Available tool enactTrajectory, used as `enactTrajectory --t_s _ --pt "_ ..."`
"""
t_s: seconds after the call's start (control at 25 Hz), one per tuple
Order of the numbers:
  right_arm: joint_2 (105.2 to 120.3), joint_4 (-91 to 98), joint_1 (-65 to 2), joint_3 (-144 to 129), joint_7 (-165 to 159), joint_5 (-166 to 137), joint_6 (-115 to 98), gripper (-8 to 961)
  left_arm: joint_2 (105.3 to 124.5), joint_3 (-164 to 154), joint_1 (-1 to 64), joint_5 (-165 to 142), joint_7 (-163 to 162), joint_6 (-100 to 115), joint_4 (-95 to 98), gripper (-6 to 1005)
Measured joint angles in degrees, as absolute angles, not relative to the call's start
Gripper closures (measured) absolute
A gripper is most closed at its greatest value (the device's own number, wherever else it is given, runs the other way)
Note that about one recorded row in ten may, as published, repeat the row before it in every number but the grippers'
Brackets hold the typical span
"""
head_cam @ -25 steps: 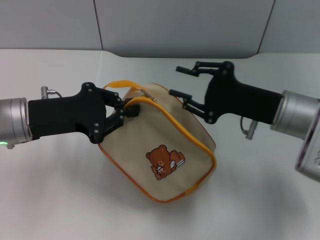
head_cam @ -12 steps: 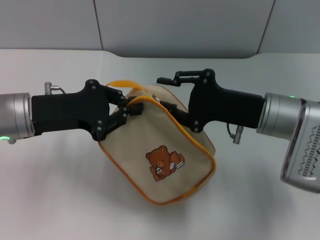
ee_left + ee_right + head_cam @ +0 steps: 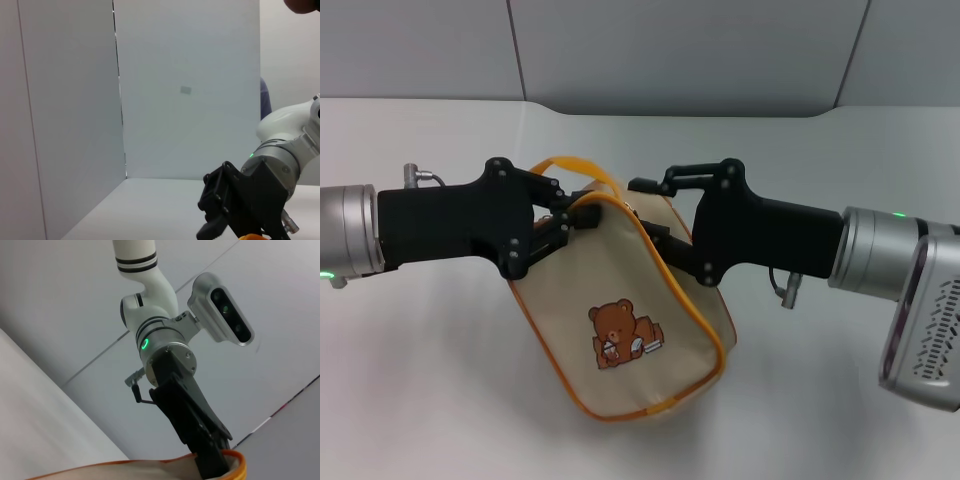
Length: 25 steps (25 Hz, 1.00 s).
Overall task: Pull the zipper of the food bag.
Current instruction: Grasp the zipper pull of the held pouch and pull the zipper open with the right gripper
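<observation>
I hold the food bag [image 3: 620, 330] up off the desk [image 3: 440, 400] with my left pincer [image 3: 563, 222], clenched on its upper corner by the orange strap loop [image 3: 575, 165]. Since a second ago my right pincer [image 3: 648, 215] has moved a little closer and now brackets the top of the bag, its fingers released, one above and one against the fabric. The bag has swung lower and tilted beneath my left pincer. The zipper [image 3: 628, 213] pull sits on the bag's top edge, just between my right fingers, so I judge the grab is next. No writing is readable; only a brown bear print [image 3: 620, 335] marks the bag's face.
</observation>
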<state>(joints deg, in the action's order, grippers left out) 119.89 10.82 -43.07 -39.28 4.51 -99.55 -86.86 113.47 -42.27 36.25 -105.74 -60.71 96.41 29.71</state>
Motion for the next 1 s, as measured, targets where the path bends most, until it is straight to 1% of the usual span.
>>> enactTrajectory --t_s 0.04,0.28,0.4,0.72,0.8,0.84,0.88,1.0 --pt "119.89 10.5 -43.1 -39.5 4.5 -99.6 -86.7 572 113.47 -42.2 36.2 -105.7 -60.6 96.5 29.7 929" --pt "119.89 10.3 -43.2 -39.6 4.4 -99.6 -86.5 730 113.8 -42.1 36.1 -105.7 -60.4 96.6 29.7 930" --pt "119.89 10.3 -43.2 -39.6 4.2 -99.6 -86.5 942 113.95 -42.2 36.0 -105.7 -60.3 96.6 29.7 932" --pt "119.7 10.6 -42.0 -39.6 4.0 -99.9 -86.8 949 114.11 -41.0 35.4 -105.5 -60.3 95.9 29.7 936" --pt "119.52 11.5 -40.0 -39.7 4.0 -100.8 -88.0 951 114.15 -39.5 35.2 -105.4 -60.2 95.3 29.4 935" --pt "119.45 13.1 -37.8 -39.8 3.7 -102.1 -89.5 952 114.21 -38.0 34.8 -105.4 -60.2 94.7 29.2 935" --pt "119.45 13.1 -37.8 -39.8 3.7 -102.1 -89.5 952 114.22 -37.4 34.6 -105.4 -60.2 94.5 29.1 935" --pt "119.39 16.7 -33.2 -39.8 1.8 -104.6 -92.1 953 114.26 -36.4 34.3 -105.4 -60.2 94.1 29.1 934"
